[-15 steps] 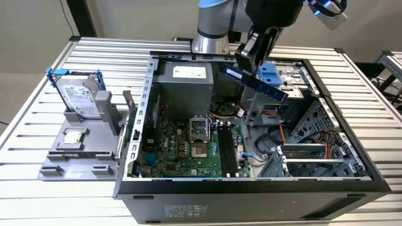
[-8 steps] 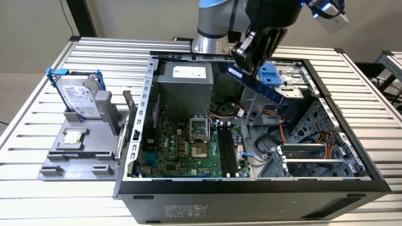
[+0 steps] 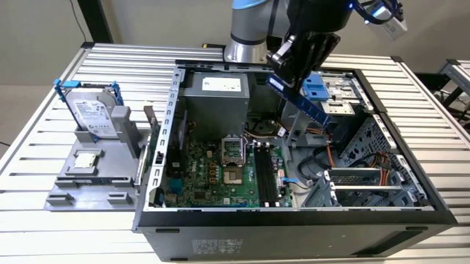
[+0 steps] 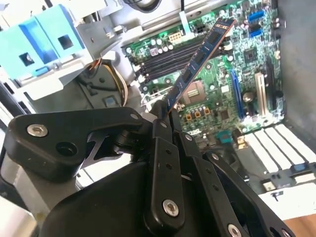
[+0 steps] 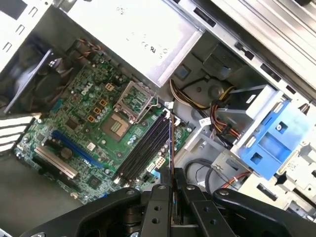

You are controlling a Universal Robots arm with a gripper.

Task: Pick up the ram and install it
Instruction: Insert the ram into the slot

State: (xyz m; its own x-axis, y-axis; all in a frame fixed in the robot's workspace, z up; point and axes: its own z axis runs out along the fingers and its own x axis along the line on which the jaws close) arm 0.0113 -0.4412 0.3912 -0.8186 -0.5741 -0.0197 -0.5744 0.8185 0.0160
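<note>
1. The arm reaches down over the open grey computer case (image 3: 294, 225), its black gripper (image 3: 292, 69) angled downward.
2. The gripper's fingers are clamped near the middle of the thin, long dark ram (image 3: 301, 102).
3. The ram hangs tilted above the green motherboard (image 3: 213, 170), not touching it.

The ram's (image 4: 197, 63) held middle, between the fingers (image 4: 165, 114)

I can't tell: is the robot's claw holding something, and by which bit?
Yes: the gripper holds the ram near its middle, both ends sticking out free.
</note>
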